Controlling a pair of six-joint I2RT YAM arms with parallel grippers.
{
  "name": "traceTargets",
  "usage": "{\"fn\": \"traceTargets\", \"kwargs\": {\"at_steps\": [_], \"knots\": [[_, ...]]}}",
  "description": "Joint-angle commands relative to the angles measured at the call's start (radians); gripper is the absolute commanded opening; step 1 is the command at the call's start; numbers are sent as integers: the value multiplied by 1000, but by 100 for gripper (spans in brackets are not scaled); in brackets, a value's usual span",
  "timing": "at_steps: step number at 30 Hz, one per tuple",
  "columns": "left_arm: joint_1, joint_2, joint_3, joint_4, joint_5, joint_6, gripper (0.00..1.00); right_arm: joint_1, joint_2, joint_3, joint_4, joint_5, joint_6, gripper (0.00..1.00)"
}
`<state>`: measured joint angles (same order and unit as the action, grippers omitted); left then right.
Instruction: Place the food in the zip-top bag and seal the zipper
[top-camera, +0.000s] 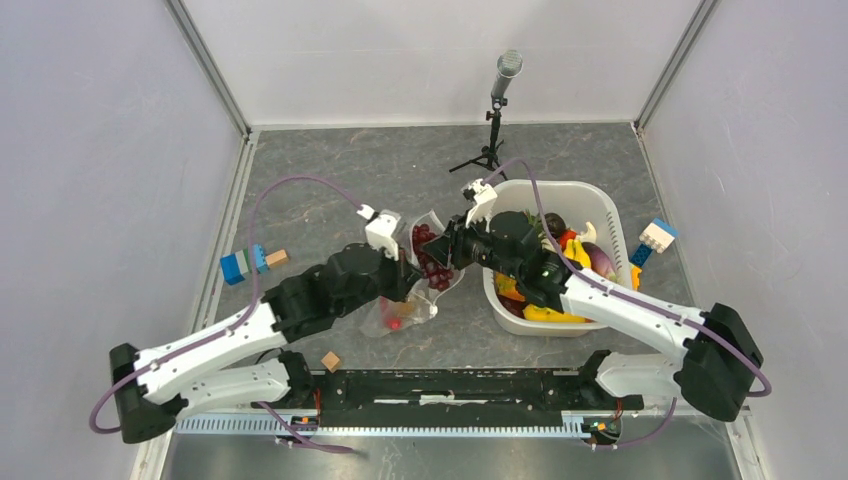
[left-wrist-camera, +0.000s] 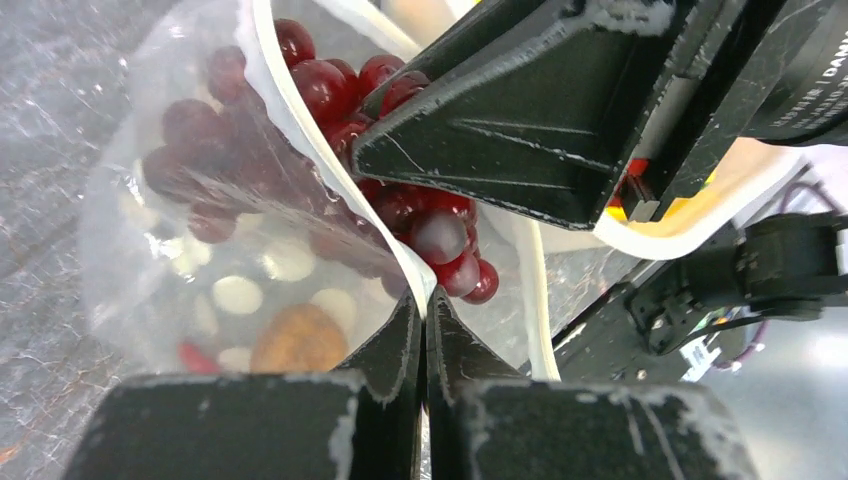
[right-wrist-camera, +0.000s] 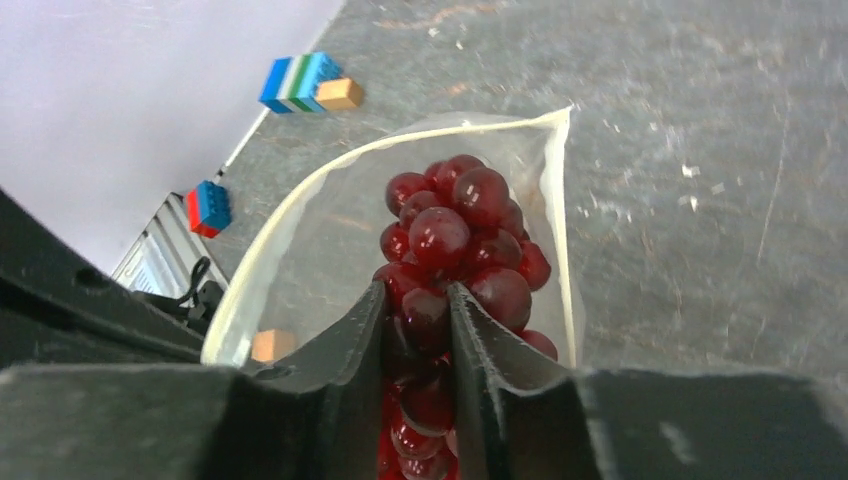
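The zip-top bag (top-camera: 405, 310) lies just beside the white basket (top-camera: 560, 185), on its left-arm side, with its mouth turned toward the basket. Your left gripper (left-wrist-camera: 422, 300) is pinched fully closed on the zipper strip (left-wrist-camera: 300, 120), lifting one lip of the mouth. Your right gripper (right-wrist-camera: 418, 300) is loosening its hold on the bunch of dark red grapes (right-wrist-camera: 450, 220), which sits in the mouth, only partly inside.

Push the bunch deeper, away from the basket, before you let go. If you release here, I'd expect it to roll back out. Don't let the left pinch slip, or the mouth will probably collapse.

Through the film you can see a red piece (left-wrist-camera: 195, 355) and a tan one (left-wrist-camera: 300, 340) already inside. The basket holds yellow, orange and purple toy food not yet bagged.
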<state>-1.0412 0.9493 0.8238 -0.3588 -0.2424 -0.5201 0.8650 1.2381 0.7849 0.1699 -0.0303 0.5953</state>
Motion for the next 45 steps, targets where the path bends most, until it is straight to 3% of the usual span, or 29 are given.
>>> {"fn": "traceTargets", "kwargs": {"at_steps": [1, 5, 8, 14, 16, 22, 26, 33, 38, 45], "knots": [[-4, -135, 67, 24, -96, -43, 2, 4, -61, 112, 20, -142, -172, 39], [-3, -206, 87, -43, -178, -62, 2, 5, -85, 178, -32, -209, -246, 67], [-3, -239, 84, -75, -233, -77, 2, 3, -115, 226, -66, -250, -285, 76], [-3, -250, 81, -107, -281, -97, 2, 4, -212, 243, -99, -227, -332, 77], [-3, -242, 86, -111, -272, -85, 2, 3, -250, 239, -153, -155, -366, 77], [-3, -175, 81, -119, -204, -57, 2, 3, -304, 224, -475, 452, -420, 82], [-3, -146, 55, -124, -176, -68, 2, -37, -309, 217, -656, 729, -406, 82], [-3, -134, 22, -124, -154, -69, 2, -264, -393, 164, -834, 670, -381, 74], [-2, -123, 17, -120, -137, -68, 2, -389, -417, 126, -984, 708, -363, 63], [-2, -124, 12, -118, -128, -41, 2, -439, -437, 119, -1116, 686, -316, 61]]}}
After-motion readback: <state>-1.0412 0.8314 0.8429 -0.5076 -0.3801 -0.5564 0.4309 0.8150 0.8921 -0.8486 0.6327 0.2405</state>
